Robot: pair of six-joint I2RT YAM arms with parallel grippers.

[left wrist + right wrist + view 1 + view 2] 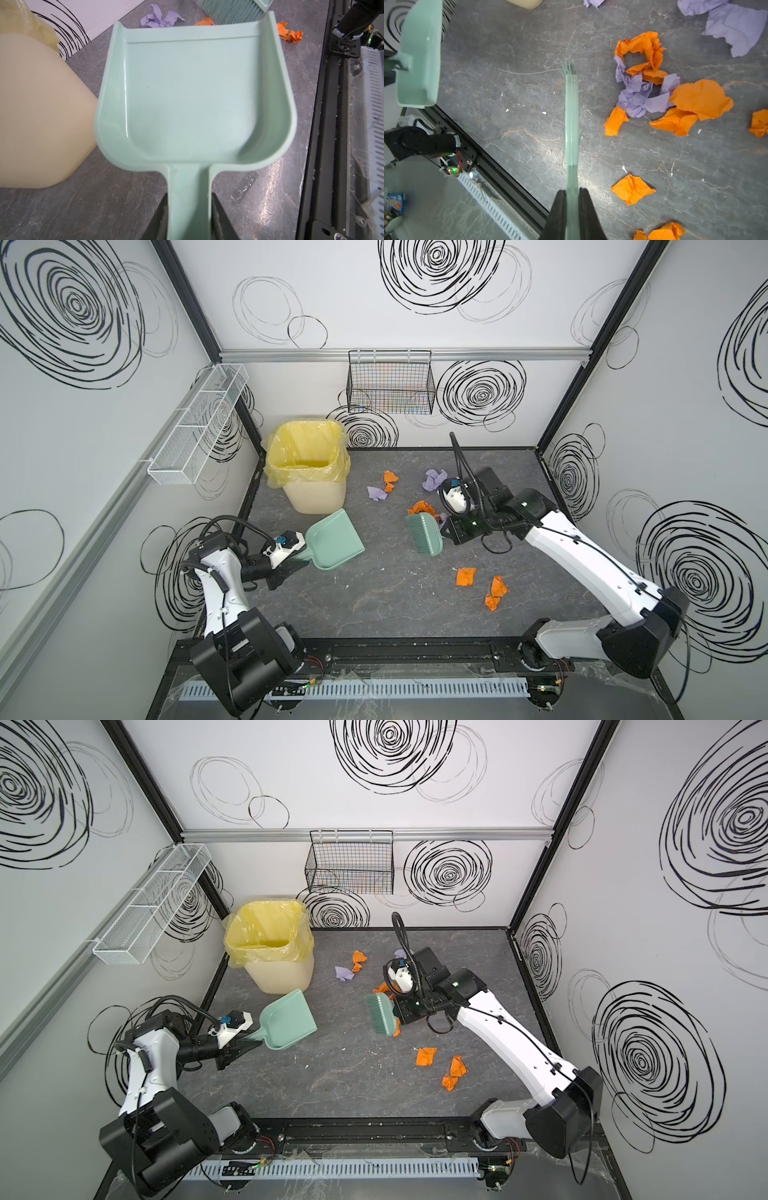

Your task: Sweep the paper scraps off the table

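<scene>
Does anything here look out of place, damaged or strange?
Yes. Crumpled orange and lilac scraps lie strewn over the table, none yet in the dustpan. The brush also looks worn: a few long bristles stick out sideways from its tip.

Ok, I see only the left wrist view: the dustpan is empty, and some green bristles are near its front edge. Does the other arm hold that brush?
Observer: Yes, the right end effector is shut on the brush handle.
Operator: Where are most paper scraps?
Observer: A mixed orange and lilac heap lies on the brush's side away from the dustpan.
Operator: Is the bin open?
Observer: Yes, its yellow liner gapes open at the top; it stands in the table's far left corner.
</scene>
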